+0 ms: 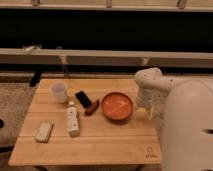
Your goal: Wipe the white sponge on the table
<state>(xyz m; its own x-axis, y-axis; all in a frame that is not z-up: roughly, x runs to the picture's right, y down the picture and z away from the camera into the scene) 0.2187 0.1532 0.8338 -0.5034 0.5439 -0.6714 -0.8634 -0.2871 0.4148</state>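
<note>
On your right, the big white arm fills the corner. Its tool hangs over the right side of the wooden worktop, just beside the orange bowl. You cannot tell if the tool is wide or narrow. Left of the bowl are a white bottle and a white cup. The white sponge lies flat near the front left corner, well apart from the tool. A black phone sits by the cup.

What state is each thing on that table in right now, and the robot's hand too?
White sponge: lying flat near the front left corner of the table, untouched.
Bottle: lying on its side.
Cup: upright.
Bowl: upright, mouth up.
Gripper: over the table's right edge, beside the bowl, far from the sponge.
</note>
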